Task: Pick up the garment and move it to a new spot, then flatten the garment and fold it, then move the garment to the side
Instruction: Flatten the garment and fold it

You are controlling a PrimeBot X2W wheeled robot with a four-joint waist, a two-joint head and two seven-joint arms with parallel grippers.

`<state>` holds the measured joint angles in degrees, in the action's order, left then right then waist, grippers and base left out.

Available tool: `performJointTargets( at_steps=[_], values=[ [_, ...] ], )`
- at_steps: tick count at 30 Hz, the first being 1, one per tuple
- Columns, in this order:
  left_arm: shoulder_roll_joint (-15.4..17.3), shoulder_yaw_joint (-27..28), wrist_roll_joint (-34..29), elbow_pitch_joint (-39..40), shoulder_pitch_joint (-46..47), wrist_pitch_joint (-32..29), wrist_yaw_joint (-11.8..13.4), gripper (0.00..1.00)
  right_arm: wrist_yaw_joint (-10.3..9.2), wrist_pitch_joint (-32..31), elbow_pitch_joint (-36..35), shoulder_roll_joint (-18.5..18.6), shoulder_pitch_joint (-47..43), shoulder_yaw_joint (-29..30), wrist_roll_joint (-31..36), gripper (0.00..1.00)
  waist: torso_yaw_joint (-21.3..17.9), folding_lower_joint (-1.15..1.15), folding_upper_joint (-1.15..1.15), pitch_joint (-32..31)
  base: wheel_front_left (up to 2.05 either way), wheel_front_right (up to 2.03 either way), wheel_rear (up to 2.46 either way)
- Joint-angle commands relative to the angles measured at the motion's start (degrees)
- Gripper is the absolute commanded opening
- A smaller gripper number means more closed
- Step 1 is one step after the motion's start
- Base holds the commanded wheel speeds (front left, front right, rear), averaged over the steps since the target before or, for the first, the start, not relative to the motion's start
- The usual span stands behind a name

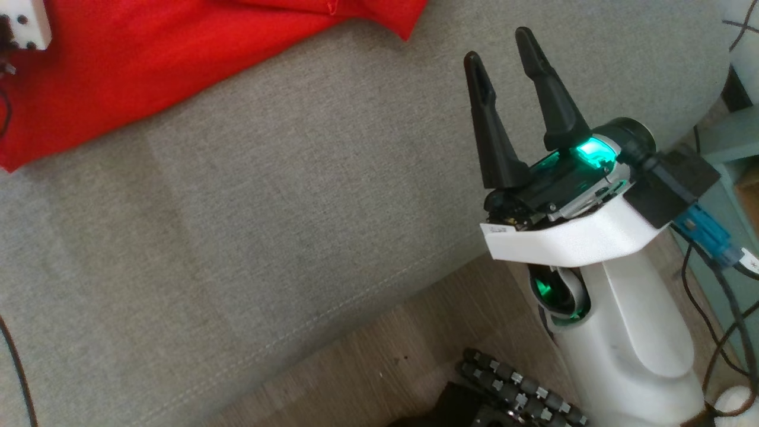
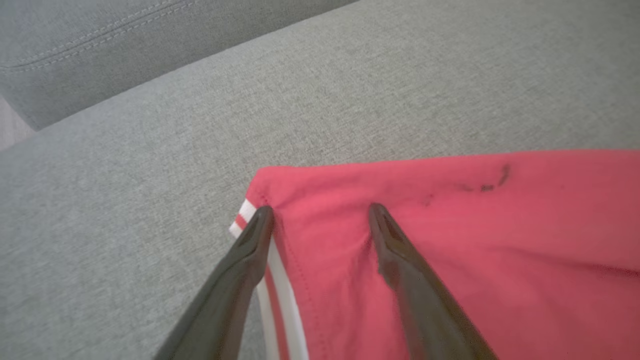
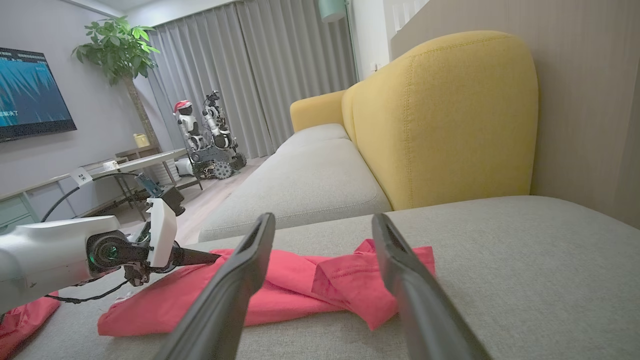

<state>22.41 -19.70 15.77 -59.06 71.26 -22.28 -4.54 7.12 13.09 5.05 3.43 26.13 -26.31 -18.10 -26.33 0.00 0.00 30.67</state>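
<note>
The red garment (image 1: 118,65) lies spread on the grey sofa cushion (image 1: 296,207), at the top left of the head view. In the left wrist view my left gripper (image 2: 318,212) stands open over a corner of the garment (image 2: 450,250), beside its white-striped hem (image 2: 280,285). Both fingertips are down at the fabric, with nothing pinched between them. In the right wrist view the left arm (image 3: 60,255) reaches in from the left onto the garment (image 3: 300,290). My right gripper (image 1: 498,46) is open and empty above bare cushion, well right of the garment.
A yellow sofa back (image 3: 440,120) rises behind the cushion. The cushion's front edge meets wooden floor (image 1: 385,350), where my wheeled base (image 1: 510,385) shows. Cables and a teal cabinet (image 1: 729,178) stand at the right. Another robot (image 3: 205,135) and a table (image 3: 125,162) stand across the room.
</note>
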Motion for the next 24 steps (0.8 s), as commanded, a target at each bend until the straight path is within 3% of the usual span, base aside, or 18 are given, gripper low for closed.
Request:
performJointTargets(
  at_steps=[1, 2, 3, 4, 5, 15, 24],
  values=[
    [2.33, 0.59, -0.25, 0.75, 2.14, -0.31, 0.18, 1.00, 0.36, 0.57, -1.65, -0.55, 0.88, -0.56, -0.56, 1.00, -0.06, 0.00, 0.00, 0.16, 0.00, 0.00, 0.00],
    [2.17, 0.59, -0.03, 0.17, 2.32, -0.60, 0.12, 1.00, 0.36, 0.65, -1.58, -0.55, 0.95, -0.50, -0.63, 1.00, -0.05, 0.00, 0.00, 0.23, 0.00, 0.00, 0.00],
    [1.98, 0.63, 0.24, -0.36, 2.48, -0.85, 0.02, 0.70, 0.36, 0.73, -1.51, -0.55, 0.98, -0.47, -0.67, 1.00, -0.01, 0.00, 0.00, 0.23, 0.00, 0.00, 0.00],
    [1.78, 0.66, 0.52, -0.71, 2.64, -0.78, -0.16, 0.07, 0.36, 0.81, -1.45, -0.55, 0.99, -0.43, -0.69, 1.00, 0.09, 0.00, 0.00, 0.19, 0.00, 0.00, 0.00],
    [1.59, 0.72, 0.81, -0.96, 2.83, -0.43, -0.31, 0.00, 0.36, 0.87, -1.38, -0.55, 0.99, -0.35, -0.68, 1.00, 0.25, 0.00, 0.00, 0.14, 0.00, 0.00, 0.00],
    [-0.82, 0.89, 2.82, -0.39, 3.06, 10.89, -1.52, 0.00, 0.36, 0.83, 0.39, -0.55, 0.90, 1.54, 0.93, 1.00, 4.70, 0.00, 0.00, -3.33, 0.00, 0.00, 0.00],
    [-4.55, -1.36, 5.81, 4.91, -4.07, 21.07, -2.78, 0.00, 0.36, -0.55, 3.57, -0.55, -0.76, 9.04, 2.28, 1.00, 13.23, 0.00, 0.00, -10.40, 0.00, 0.00, 0.00]
  ],
)
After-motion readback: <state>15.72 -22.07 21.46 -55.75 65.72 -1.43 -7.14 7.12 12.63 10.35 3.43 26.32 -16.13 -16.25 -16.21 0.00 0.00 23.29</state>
